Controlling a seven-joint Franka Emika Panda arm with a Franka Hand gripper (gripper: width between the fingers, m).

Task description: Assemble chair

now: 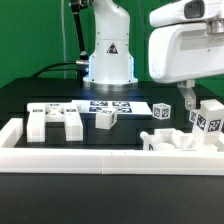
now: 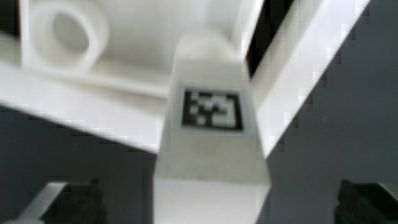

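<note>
**Gripper (image 2: 214, 205) over a chair post, wrist and exterior views.** The jaws stand wide apart and hold nothing. The dark fingers (image 2: 68, 204) show on either side of the post (image 2: 214, 120), with a strip of dark table (image 2: 107, 150) between each finger and the post's flanks. The post carries one square tag on the face turned to the wrist camera. Close behind it lies a second chair piece with a round hole (image 2: 68, 38).

In the exterior view the gripper (image 1: 187, 102) hangs at the exterior view's right, above a cluster of tagged chair pieces (image 1: 205, 116). The cluster sits just on the far side of the border frame (image 1: 60, 155). Which piece of the cluster is the post cannot be told from that view. Well apart, toward the exterior view's left, lie the marker board (image 1: 100, 104) and a blocky chair piece (image 1: 45, 122).

**Hazards, as judged.**
- If the jaws close off-centre, one finger would meet the post first and push or twist it before the other arrives.
- The plastic looks smooth, so a shallow or skewed grip may let the post slip or rotate when it is lifted.
- The neighbouring pieces are close, so a descending finger could strike one, shift the cluster and spoil the alignment.
</note>
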